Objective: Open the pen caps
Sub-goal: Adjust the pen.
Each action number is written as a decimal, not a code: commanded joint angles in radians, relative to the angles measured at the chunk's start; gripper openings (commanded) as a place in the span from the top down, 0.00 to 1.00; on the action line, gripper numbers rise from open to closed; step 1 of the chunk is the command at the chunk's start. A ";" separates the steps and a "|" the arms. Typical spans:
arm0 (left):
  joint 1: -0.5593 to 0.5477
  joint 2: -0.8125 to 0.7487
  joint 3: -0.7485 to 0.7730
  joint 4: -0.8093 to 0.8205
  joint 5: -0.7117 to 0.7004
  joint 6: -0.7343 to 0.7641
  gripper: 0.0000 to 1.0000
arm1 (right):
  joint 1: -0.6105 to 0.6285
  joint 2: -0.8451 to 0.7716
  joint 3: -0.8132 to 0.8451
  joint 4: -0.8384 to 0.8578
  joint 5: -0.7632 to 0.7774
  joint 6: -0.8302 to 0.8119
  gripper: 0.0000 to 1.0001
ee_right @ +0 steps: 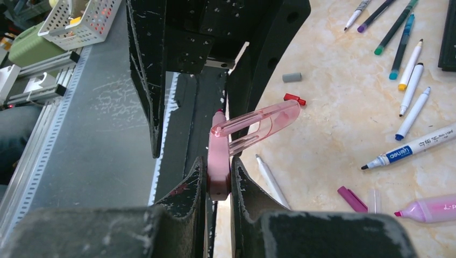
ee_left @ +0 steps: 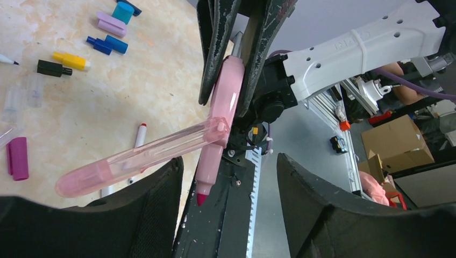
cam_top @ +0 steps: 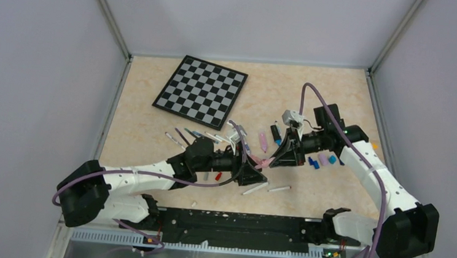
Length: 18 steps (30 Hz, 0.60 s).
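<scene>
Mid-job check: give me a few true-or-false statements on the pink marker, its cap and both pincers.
The right pincer is shut on the pink marker. True.
The clear pink cap covers the marker's tip. False: the tip is bare, and the cap juts sideways from the body.
The left pincer is clamped on the cap. False: its jaws stand wide apart.
A chessboard lies on the table. True.

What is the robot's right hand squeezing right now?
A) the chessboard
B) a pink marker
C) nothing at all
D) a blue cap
B: the right hand is shut on the pink plastic marker, whose clear pink cap sticks out sideways.
</scene>
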 commanded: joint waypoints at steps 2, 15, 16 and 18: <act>0.001 0.007 0.038 0.074 0.031 -0.023 0.36 | 0.025 0.021 -0.010 0.061 -0.020 0.038 1.00; 0.002 0.026 0.082 0.011 0.036 -0.038 0.40 | 0.074 0.066 -0.012 0.090 0.033 0.082 1.00; 0.001 0.028 0.090 -0.007 0.033 -0.042 0.40 | 0.075 0.069 -0.012 0.091 0.035 0.086 1.00; 0.002 0.030 0.102 -0.035 0.033 -0.042 0.40 | 0.079 0.074 -0.011 0.098 0.043 0.096 1.00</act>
